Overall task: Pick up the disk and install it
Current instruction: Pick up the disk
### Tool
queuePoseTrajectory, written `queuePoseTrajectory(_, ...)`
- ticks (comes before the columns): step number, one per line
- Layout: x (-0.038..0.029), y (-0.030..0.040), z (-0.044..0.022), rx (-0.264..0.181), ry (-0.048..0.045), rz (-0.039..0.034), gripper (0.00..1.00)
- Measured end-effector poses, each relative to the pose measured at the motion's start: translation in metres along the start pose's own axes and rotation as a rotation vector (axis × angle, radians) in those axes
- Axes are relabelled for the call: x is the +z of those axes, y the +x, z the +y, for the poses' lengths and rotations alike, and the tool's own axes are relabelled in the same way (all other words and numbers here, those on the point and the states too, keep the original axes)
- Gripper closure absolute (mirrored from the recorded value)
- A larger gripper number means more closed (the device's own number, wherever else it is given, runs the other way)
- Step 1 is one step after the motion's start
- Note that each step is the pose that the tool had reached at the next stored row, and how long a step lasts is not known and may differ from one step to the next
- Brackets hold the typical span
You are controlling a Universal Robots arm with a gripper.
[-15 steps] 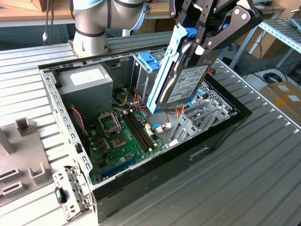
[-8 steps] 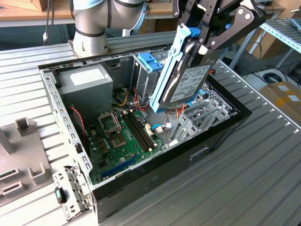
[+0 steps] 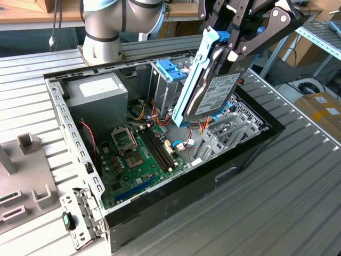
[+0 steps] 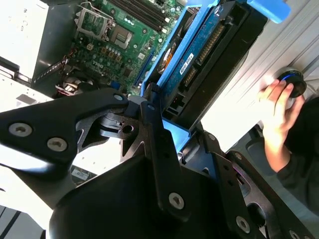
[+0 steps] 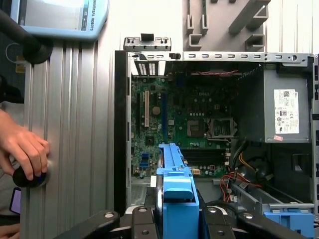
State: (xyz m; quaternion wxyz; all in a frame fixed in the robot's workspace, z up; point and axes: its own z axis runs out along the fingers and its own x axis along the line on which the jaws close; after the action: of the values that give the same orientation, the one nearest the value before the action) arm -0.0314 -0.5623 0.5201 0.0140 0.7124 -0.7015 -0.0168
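Tool [image 3: 233, 52] is clamped shut on the disk [image 3: 216, 90], gripping its upper end across the blue carrier rail. The disk hangs tilted over the open computer case [image 3: 213, 178], lower end just beside the drive cage [image 3: 169, 74] (below the rim or not, cannot tell). Judgement: stiff, dense, shock-sensitive, with its circuit board [image 4: 197, 52] exposed. Grip by the rail edges.

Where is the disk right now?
In the exterior view, the disk hangs tilted in the tool above the computer case toward the view's right, beside the drive cage.
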Motion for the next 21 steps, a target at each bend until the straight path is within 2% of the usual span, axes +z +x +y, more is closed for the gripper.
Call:
queuePoseTrajectory(14, 0.0000, 0.0001, -0.0071, 0.000, 0.0000, 0.0001, 0.63)
queuePoseTrajectory(21, -0.0001, 0.0002, -0.0133, 0.000, 0.0000, 0.0001, 0.63)
